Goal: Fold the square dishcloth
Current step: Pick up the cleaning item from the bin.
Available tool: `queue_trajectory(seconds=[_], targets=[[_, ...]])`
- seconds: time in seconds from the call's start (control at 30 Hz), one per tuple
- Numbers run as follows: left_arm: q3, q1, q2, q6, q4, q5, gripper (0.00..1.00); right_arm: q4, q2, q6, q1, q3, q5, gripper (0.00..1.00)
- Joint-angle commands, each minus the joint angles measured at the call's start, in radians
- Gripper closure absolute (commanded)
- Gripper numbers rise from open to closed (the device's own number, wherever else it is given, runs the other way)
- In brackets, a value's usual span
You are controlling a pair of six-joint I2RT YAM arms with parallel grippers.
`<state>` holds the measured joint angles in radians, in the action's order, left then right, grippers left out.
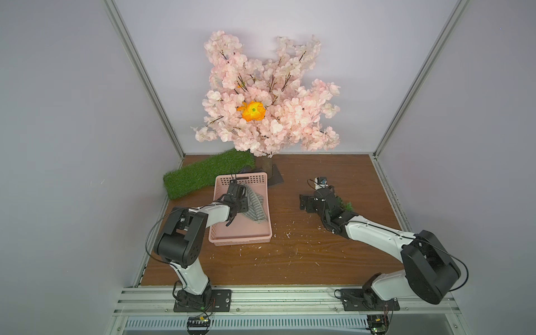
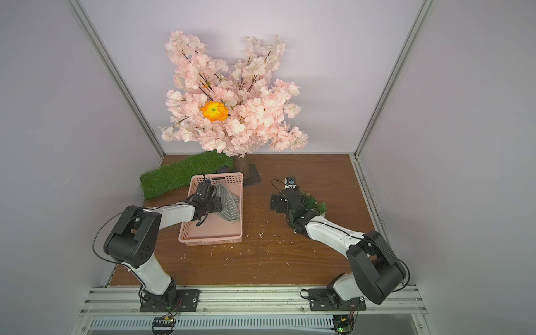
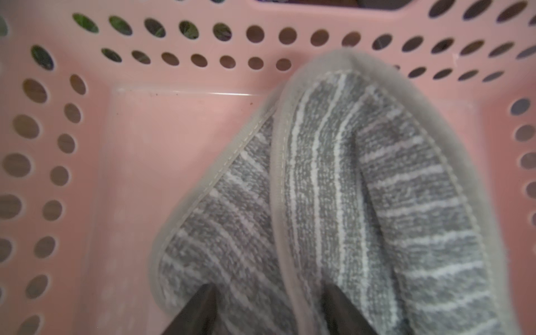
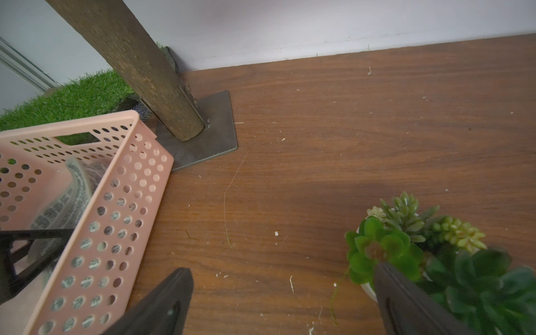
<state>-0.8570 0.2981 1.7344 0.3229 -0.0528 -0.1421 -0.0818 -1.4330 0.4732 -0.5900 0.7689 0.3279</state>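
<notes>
The square dishcloth (image 1: 256, 207) (image 2: 230, 204), grey with thin whitish stripes, lies crumpled in the far right part of the pink basket (image 1: 240, 239) (image 2: 211, 240). My left gripper (image 1: 240, 197) (image 2: 210, 197) reaches down into the basket at the cloth's left side. In the left wrist view its jaws (image 3: 268, 290) stand half apart, open, with a hemmed fold of the dishcloth (image 3: 377, 203) between the two tips. My right gripper (image 1: 304, 202) (image 2: 274, 201) hovers open over bare wood to the right of the basket, its jaws (image 4: 282, 275) wide with nothing between them.
A small potted succulent (image 1: 345, 206) (image 4: 406, 240) stands on the table below the right gripper's outer finger. The pink blossom tree (image 1: 261, 101) rises behind the basket on a trunk (image 4: 139, 66) with a metal foot (image 4: 217, 130). A green grass mat (image 1: 203, 174) lies far left. Crumbs litter the table.
</notes>
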Motion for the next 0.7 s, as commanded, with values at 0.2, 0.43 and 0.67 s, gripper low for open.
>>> queue_trajectory(seconds=[0.2,0.43,0.67], targets=[[-0.052,0.003,-0.060,-0.024,0.011,-0.026,0.99,-0.010,-0.044,0.049,-0.007,-0.019,-0.017,0.00],[-0.060,0.025,-0.269,-0.086,0.028,-0.019,0.99,-0.005,-0.073,0.075,-0.008,-0.018,-0.030,0.00],[-0.117,0.119,-0.443,-0.122,0.103,0.032,0.99,0.016,-0.092,0.082,-0.007,0.003,-0.022,0.00]])
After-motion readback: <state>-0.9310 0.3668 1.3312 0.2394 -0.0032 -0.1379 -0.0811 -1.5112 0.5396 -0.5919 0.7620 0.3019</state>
